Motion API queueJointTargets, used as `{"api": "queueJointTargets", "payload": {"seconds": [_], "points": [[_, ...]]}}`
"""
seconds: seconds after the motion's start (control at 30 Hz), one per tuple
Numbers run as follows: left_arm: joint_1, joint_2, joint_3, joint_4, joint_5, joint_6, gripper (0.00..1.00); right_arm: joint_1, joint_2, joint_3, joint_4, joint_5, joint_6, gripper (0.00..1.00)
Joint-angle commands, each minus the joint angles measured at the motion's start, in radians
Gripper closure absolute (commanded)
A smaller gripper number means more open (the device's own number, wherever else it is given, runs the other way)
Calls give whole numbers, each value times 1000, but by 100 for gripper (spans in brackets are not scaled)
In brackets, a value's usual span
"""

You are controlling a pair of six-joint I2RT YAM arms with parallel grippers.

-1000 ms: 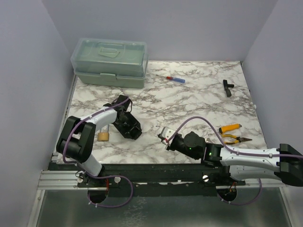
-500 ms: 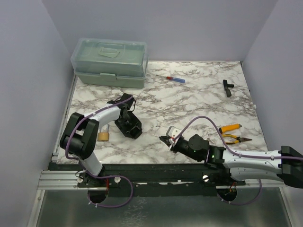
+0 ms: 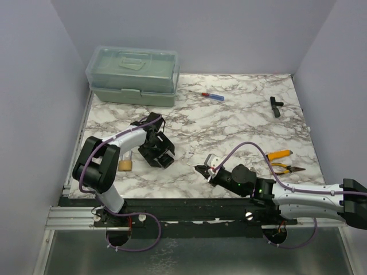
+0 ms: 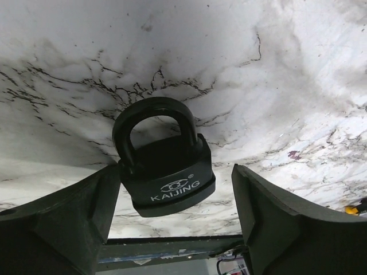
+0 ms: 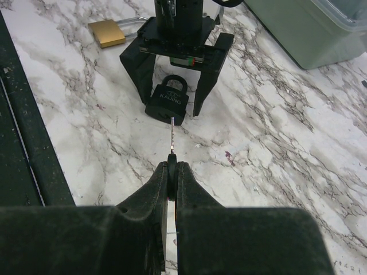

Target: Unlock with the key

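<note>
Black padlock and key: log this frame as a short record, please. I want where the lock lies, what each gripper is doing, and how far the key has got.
Black padlock: flat on the marble table, shackle looks closed
Left gripper: open, one finger on each side of the black padlock
Right gripper: shut on the key
Key position: blade points at the lock's base; cannot tell whether it is inserted
Brass padlock: lies apart, beside the left arm

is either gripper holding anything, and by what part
Right gripper pinches the key by its head; left gripper stands open around the black padlock, not gripping.
</note>
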Motion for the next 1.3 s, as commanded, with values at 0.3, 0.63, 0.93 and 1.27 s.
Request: {"api": "queueJointTargets", "payload": {"seconds": [0.3,0.63,0.93,1.27], "points": [[-9,-127,-17,-64,-118,6,1,8,12,-5,49,4,-60,100],[-9,-370,36,-160,25,66,8,8,109,44,141,-27,-272,100],[-9,-551,-66,-32,235,-196,23,8,232,110,277,-70,-414,100],[-9,-600,-161,69,309,-270,47,8,363,198,348,-92,-367,100]]}}
